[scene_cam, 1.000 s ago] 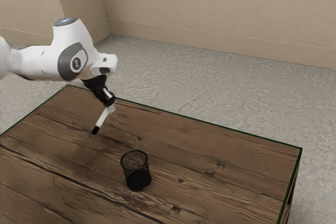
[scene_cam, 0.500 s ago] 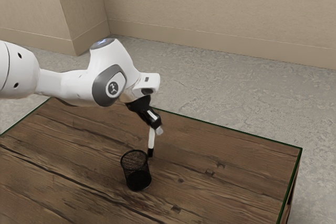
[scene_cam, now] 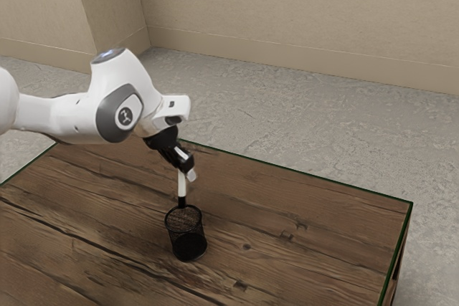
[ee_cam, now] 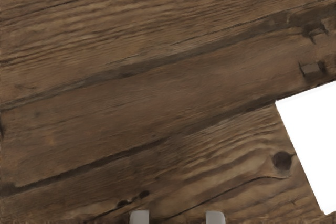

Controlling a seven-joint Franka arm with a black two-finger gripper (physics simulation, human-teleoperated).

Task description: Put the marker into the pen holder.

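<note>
In the exterior view my gripper (scene_cam: 186,169) is shut on the white marker (scene_cam: 182,184), which hangs nearly upright with its black end down. That black end shows right at the far rim of the black mesh pen holder (scene_cam: 188,244); whether it is above the opening or behind it, I cannot tell. The holder stands upright on the table. The wrist view has the grey fingertips of my gripper (ee_cam: 177,217) at its lower edge, some way apart, with wood behind them.
The wooden table (scene_cam: 308,249) has a dark green edge, and its far edge runs behind the gripper. In the wrist view a plain white shape (ee_cam: 313,145) lies over the wood grain; I cannot tell what it is.
My hand first swung toward the exterior view's right with the marker, past the pen holder's rim, then came back a little left. The marker now hangs more upright, and the holder has stayed put.
</note>
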